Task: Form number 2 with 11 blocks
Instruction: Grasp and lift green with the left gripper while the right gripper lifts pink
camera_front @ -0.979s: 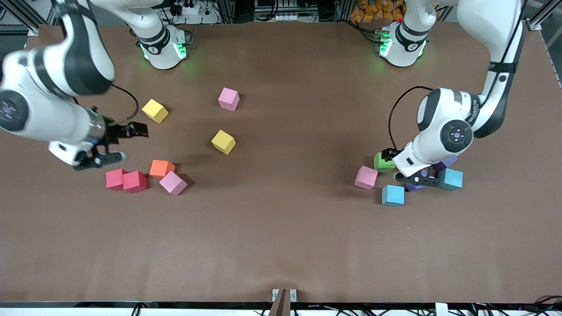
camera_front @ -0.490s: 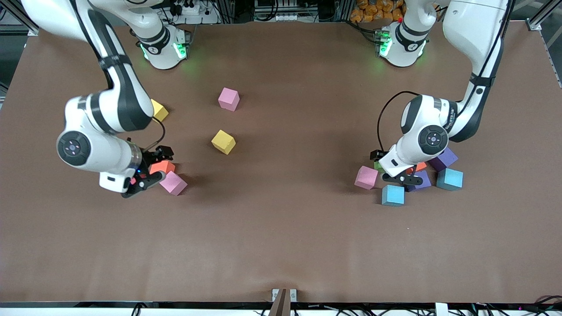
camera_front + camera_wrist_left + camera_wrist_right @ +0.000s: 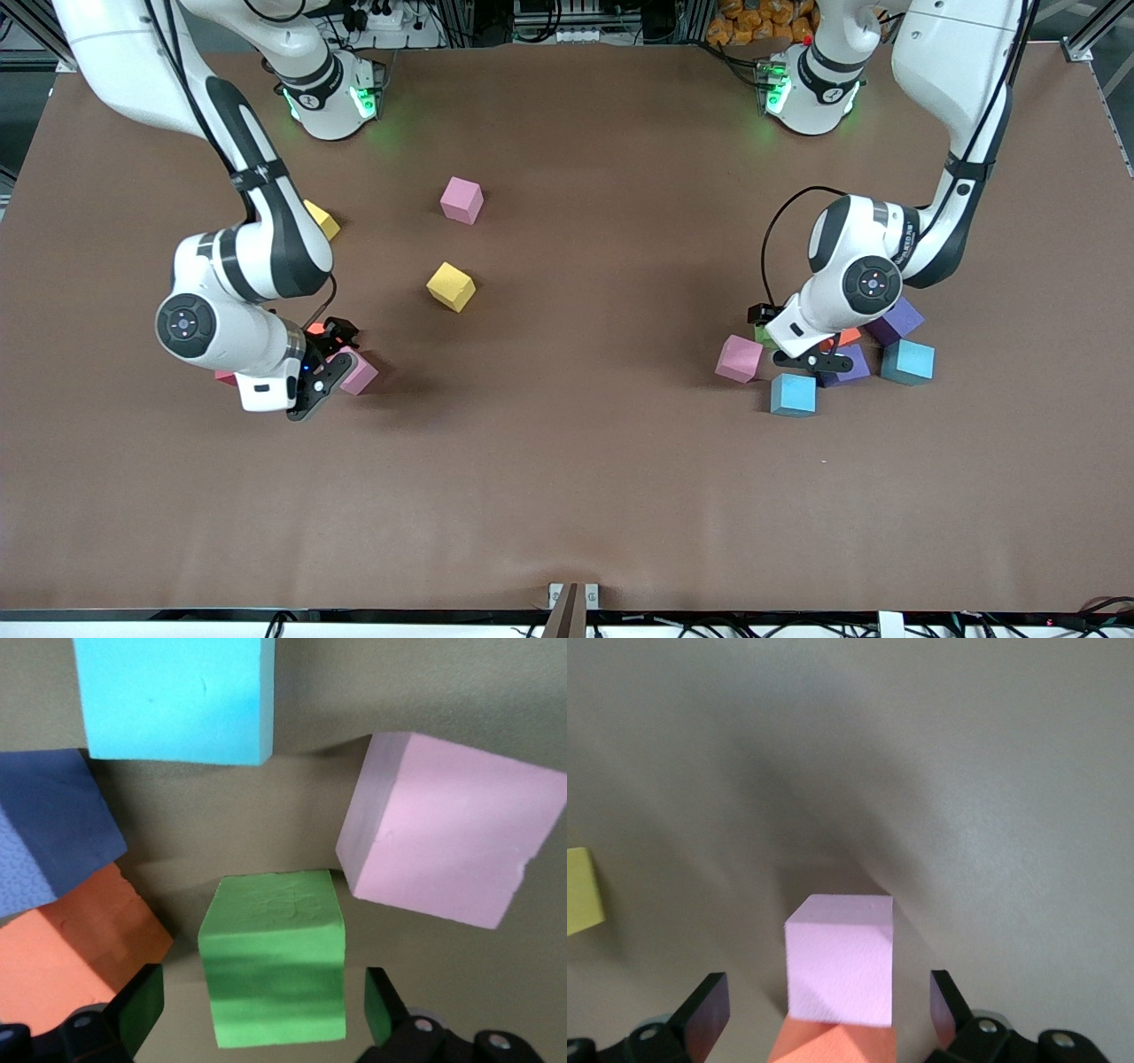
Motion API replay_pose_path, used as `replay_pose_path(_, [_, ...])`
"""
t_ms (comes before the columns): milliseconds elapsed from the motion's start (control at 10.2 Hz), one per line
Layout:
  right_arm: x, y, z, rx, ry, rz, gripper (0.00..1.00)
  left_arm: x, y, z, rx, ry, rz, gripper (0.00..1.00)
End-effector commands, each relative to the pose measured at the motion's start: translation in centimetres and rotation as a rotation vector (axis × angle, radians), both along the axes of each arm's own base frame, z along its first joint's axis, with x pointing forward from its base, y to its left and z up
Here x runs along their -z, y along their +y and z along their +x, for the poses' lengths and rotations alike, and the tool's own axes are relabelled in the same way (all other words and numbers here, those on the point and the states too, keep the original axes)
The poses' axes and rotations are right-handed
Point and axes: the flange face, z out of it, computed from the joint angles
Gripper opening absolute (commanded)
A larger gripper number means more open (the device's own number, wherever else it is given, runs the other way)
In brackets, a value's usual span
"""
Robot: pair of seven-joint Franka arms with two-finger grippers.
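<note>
My left gripper (image 3: 788,338) is open and low, astride the green block (image 3: 273,957), one finger (image 3: 140,1003) on each side and not touching it. Around it lie a pink block (image 3: 739,358), a light blue block (image 3: 793,394), a purple block (image 3: 846,366) and an orange block (image 3: 71,948). My right gripper (image 3: 326,359) is open and low over an orange block (image 3: 833,1043), which touches a pink block (image 3: 840,958). That pink block also shows in the front view (image 3: 361,373). A red block (image 3: 225,378) is mostly hidden under the right arm. No digit 2 shows.
Loose on the table are a yellow block (image 3: 450,286), a pink block (image 3: 462,199), and a second yellow block (image 3: 322,220) half hidden by the right arm. A second purple block (image 3: 897,320) and a teal block (image 3: 908,361) lie by the left arm's cluster.
The right arm has swung in from the table's end and come down over the orange and pink blocks. The left gripper shifted onto the green block, then held still.
</note>
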Motion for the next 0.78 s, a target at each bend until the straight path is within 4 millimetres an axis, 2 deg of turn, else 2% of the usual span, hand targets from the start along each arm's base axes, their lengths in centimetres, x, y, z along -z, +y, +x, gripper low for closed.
replay_pose_path(0, [1.7,-0.1,-1.4,-0.037,-0.038,-0.003,1.00,1.0,0.2,0.1,-0.033,-0.009,-0.014,1.00])
replay_pose_path(98, [2.4,-0.2,-1.8,-0.033,-0.039,-0.003,1.00,1.4,0.2,0.1,-0.033,-0.009,-0.014,0.89])
replay_pose_path(196, [3.3,-0.3,-2.3,-0.029,-0.044,-0.003,1.00,1.7,0.3,0.1,-0.035,-0.007,-0.014,0.57])
replay_pose_path(294, [4.1,-0.3,-2.6,-0.026,-0.056,-0.002,1.00,1.8,0.2,0.2,-0.035,-0.009,-0.015,0.30])
replay_pose_path(392, [4.8,-0.6,-2.7,-0.020,-0.057,-0.002,1.00,1.7,0.2,0.2,-0.035,-0.010,-0.015,0.09])
replay_pose_path(490, [5.2,-0.6,-2.8,-0.020,-0.056,-0.002,1.00,1.5,0.2,0.3,-0.039,-0.015,-0.015,0.00])
replay_pose_path(686, [5.7,-0.7,-2.8,-0.014,-0.054,-0.001,1.00,0.4,-0.7,0.0,-0.092,-0.021,-0.004,0.00])
